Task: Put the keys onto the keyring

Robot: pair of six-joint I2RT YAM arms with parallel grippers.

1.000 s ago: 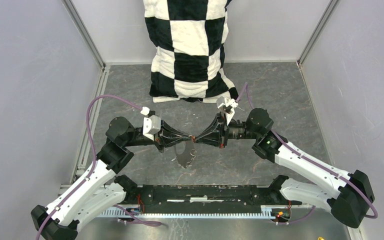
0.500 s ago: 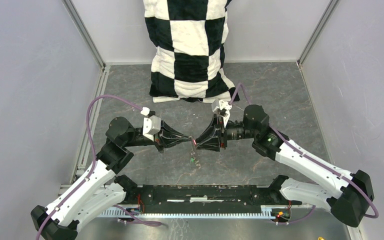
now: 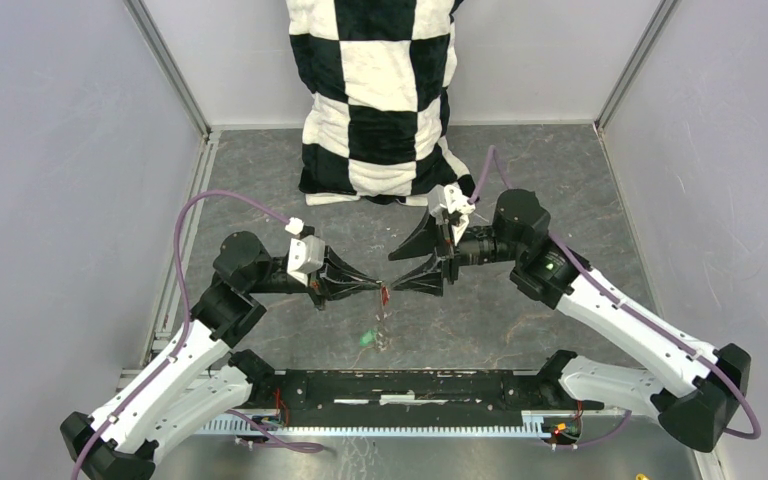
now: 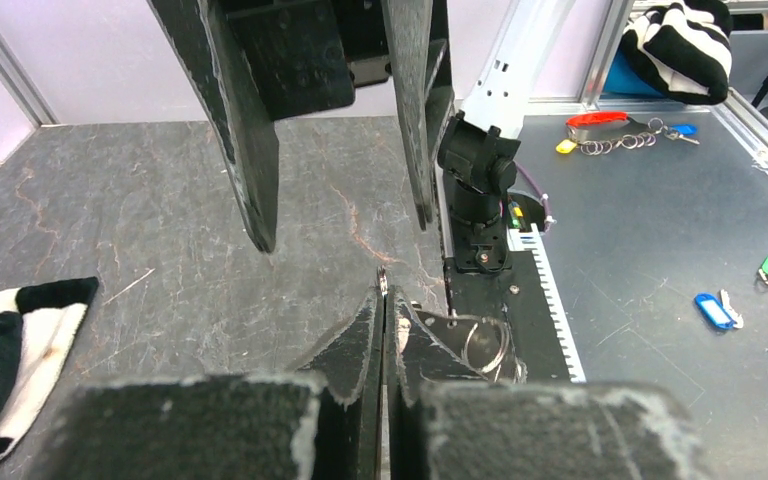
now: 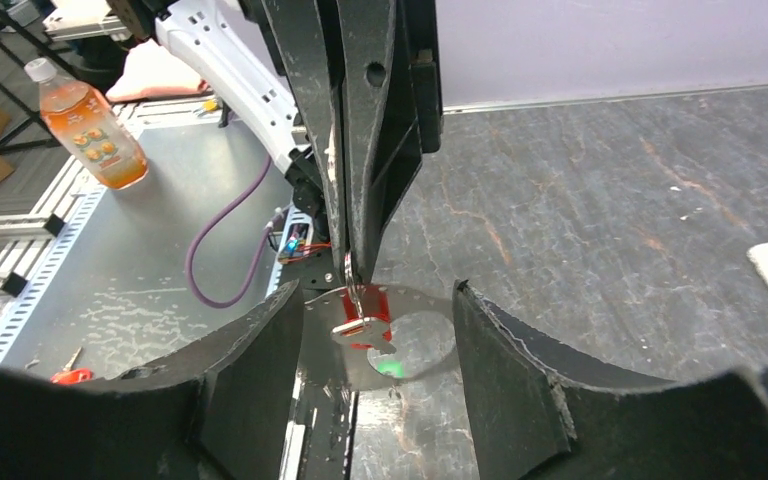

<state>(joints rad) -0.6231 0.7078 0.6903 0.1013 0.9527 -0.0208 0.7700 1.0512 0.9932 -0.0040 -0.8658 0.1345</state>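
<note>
**Keyring clamped in left pincer; right pincer open beside it**

Nearest the arm bases, the green key shows as a blur low over the desk; whether it hangs from the wire or lies loose cannot be told. Just above it the red key dangles under the left pincer. That pincer is closed tight on the keyring, apparently to hold the loop clear of the desk so that keys hang free. The right pincer meets it tip to tip with jaws spread, gripping nothing, and probably stands this close so that a key can pass onto the wire. Farther back, well apart, a chequered cushion leans against the rear wall.
</note>
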